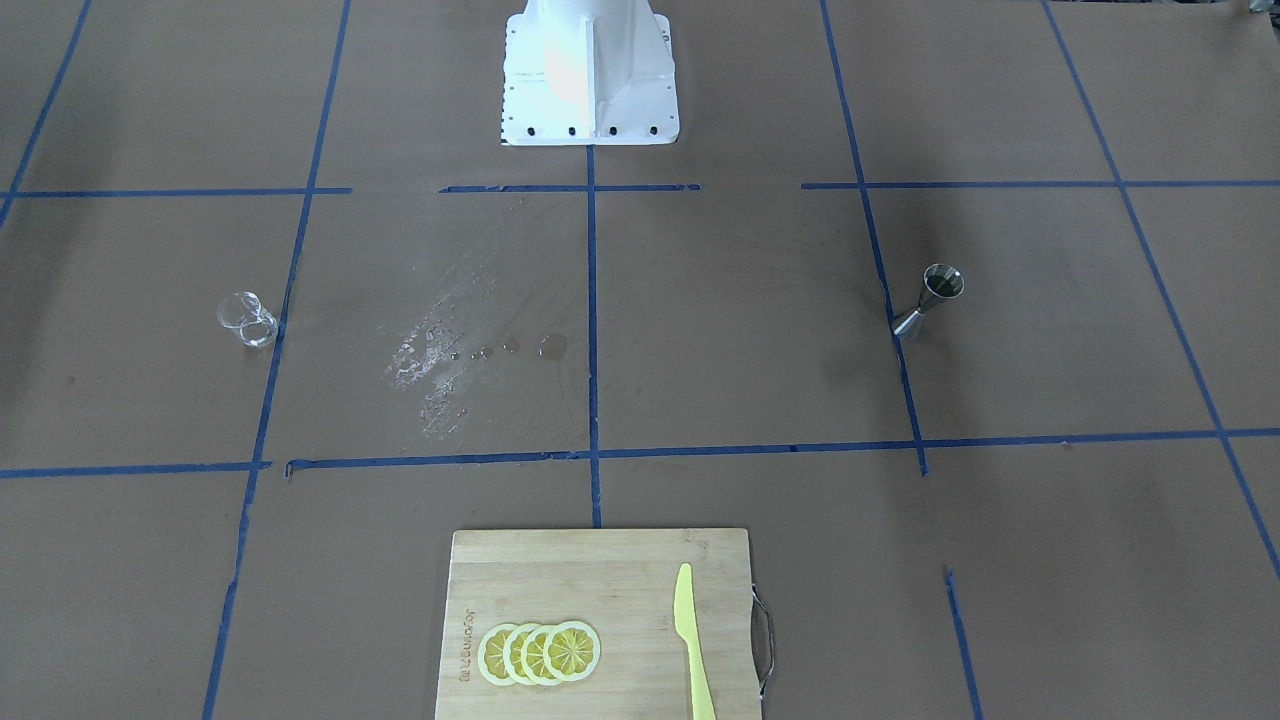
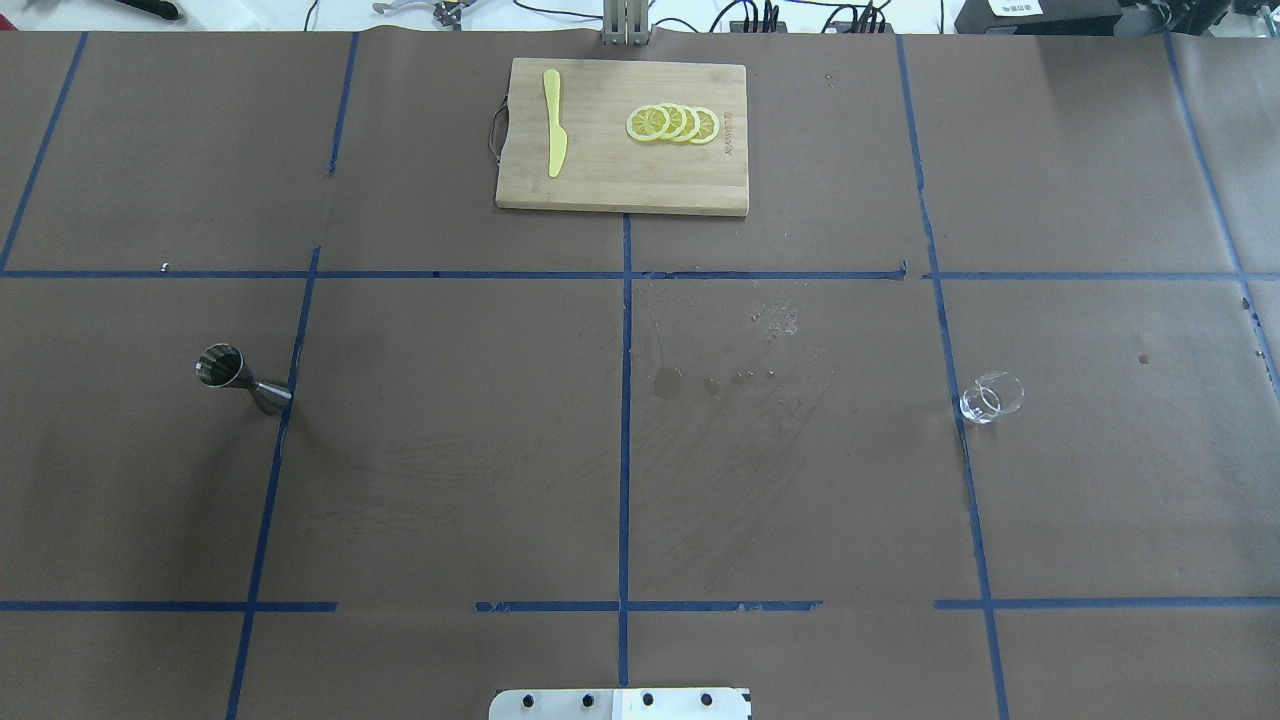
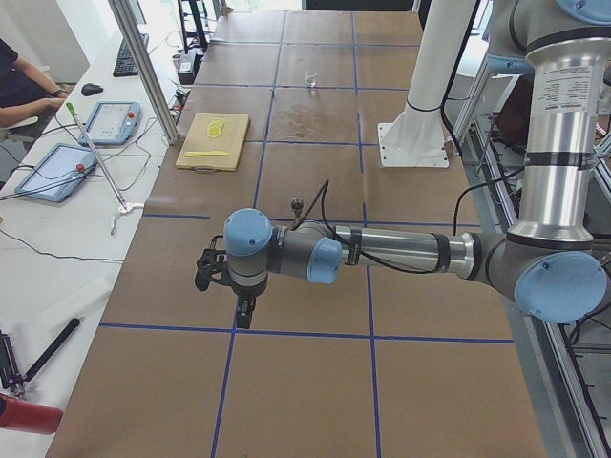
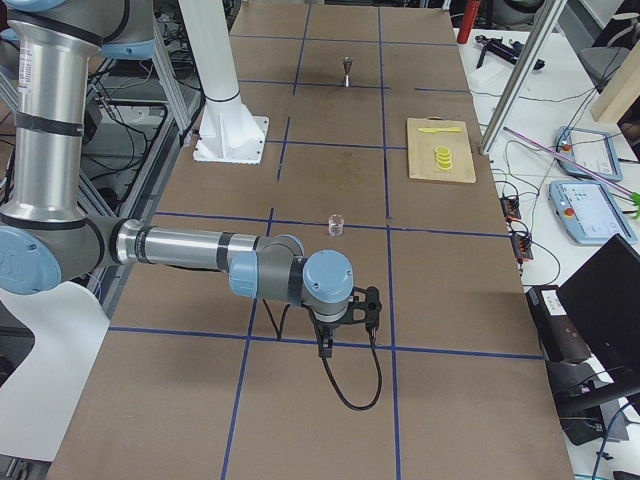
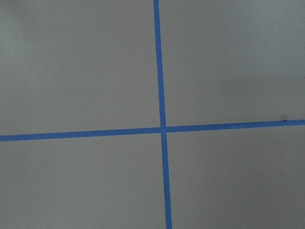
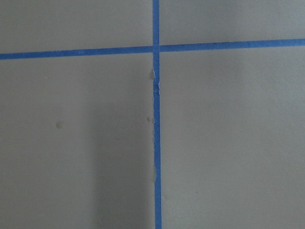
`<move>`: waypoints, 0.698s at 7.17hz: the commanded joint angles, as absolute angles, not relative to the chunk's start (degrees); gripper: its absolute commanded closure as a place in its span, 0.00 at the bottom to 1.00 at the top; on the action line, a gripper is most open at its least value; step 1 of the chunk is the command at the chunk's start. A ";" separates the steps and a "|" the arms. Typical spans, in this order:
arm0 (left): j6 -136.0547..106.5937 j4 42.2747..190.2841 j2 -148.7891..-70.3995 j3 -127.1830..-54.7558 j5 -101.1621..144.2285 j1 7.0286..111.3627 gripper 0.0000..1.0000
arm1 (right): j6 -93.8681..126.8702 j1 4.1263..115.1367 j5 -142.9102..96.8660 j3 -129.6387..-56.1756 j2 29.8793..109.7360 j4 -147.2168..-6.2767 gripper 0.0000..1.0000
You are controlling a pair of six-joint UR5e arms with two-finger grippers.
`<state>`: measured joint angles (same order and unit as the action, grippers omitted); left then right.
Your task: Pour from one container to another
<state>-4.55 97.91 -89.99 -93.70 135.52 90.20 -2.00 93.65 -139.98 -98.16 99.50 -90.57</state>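
The clear glass cup point(image 1: 247, 320) stands upright on the brown paper next to a blue tape line; it shows in the overhead view point(image 2: 991, 398) at the right and from the side point(image 4: 336, 225). The steel jigger point(image 1: 930, 300) stands upright far across the table, at the overhead view's left point(image 2: 243, 378). My left gripper point(image 3: 243, 313) hangs over the table's end, beyond the jigger point(image 3: 297, 203). My right gripper point(image 4: 325, 342) hangs over the opposite end, beyond the cup. Both show only in the side views, and both are open.
A wooden cutting board point(image 2: 600, 180) with lemon slices point(image 2: 672, 123) and a yellow knife point(image 2: 554, 135) lies at the far middle edge. Wet spots and a whitish smear point(image 1: 440, 350) mark the paper's centre. The robot's white base point(image 1: 590, 70) stands at the near edge.
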 commanded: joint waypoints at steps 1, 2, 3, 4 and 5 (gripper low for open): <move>-4.48 97.91 -89.91 -93.87 135.35 89.83 0.00 | 3.04 93.69 -139.75 -97.82 98.97 -85.37 0.00; -4.40 98.08 -89.91 -93.78 135.26 89.82 0.00 | 6.56 93.60 -139.57 -97.82 98.79 -82.47 0.00; -4.39 98.26 -90.00 -93.78 135.35 89.82 0.00 | 7.11 93.60 -139.57 -97.74 98.79 -81.22 0.00; -4.39 98.26 -90.00 -93.87 135.35 89.82 0.00 | 7.21 93.60 -139.57 -97.73 98.70 -80.95 0.00; -4.39 98.26 -90.00 -93.87 135.35 89.82 0.00 | 7.38 93.52 -139.57 -97.65 98.44 -80.95 0.00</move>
<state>-4.40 98.23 -89.98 -93.83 135.34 89.83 6.93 93.58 -139.58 -97.73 98.69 -81.40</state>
